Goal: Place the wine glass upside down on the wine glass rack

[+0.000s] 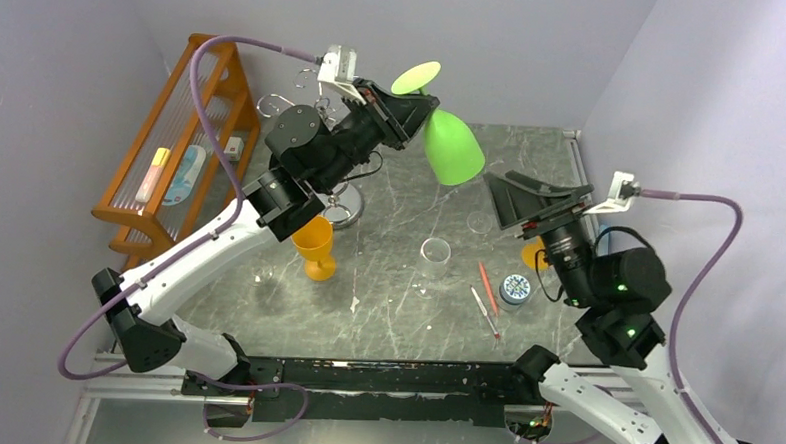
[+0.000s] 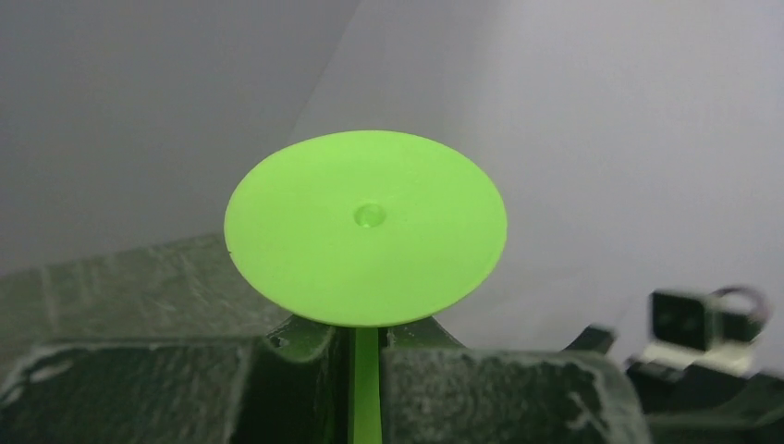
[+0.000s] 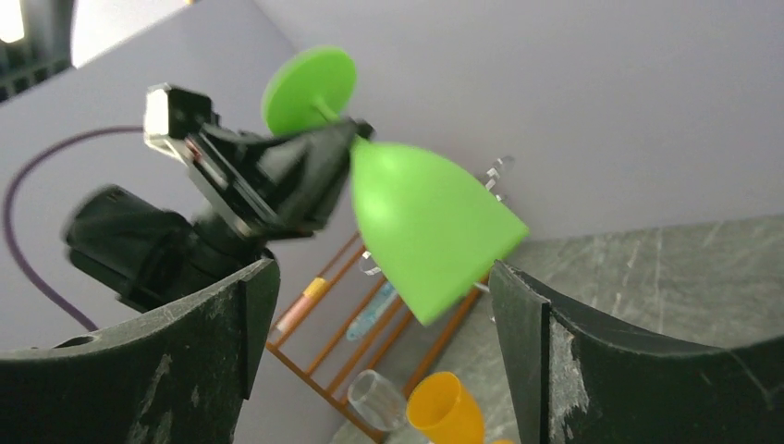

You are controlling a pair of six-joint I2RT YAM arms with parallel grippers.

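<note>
Top camera first. The left gripper (image 1: 426, 101) is clamped on the stem of the lime green wine glass (image 1: 453, 148), holding it in the air over the far side of the table (image 1: 395, 317), roughly 12 o'clock of the table's middle. The glass is tilted, with the foot disc pointing to about 11 o'clock and the open bowl to about 5 o'clock, so it's mouth-down-ish but not plumb.

The wine glass rack (image 1: 344, 215) stands at 8 o'clock of the glass, mostly hidden behind the left arm. You only get its curly wire hooks and a slice of the shiny round base. Glass and rack aren't touching.

The right gripper (image 1: 515, 192) sits at 3 o'clock of the bowl, just beside it, jaws spread and holding nothing. An orange wooden rack (image 1: 177, 138) is off at 9 o'clock by the wall. A yellow cup (image 1: 314, 247) sits at 7 o'clock of the wire rack's base, and a clear tumbler (image 1: 435, 255) and a red pen (image 1: 487, 286) lie nearer the arms.

Left wrist cam: basically just the underside of the glass's foot filling the middle. The stem drops to 6 o'clock, pinched between the two dark fingers.

Right wrist cam: its own fingers are wide apart at 7 and 5 o'clock, gripping nothing. The bowl hangs beyond the gap, with the left gripper on the stem at 10 o'clock of it. The yellow cup and wooden rack are low down behind.
</note>
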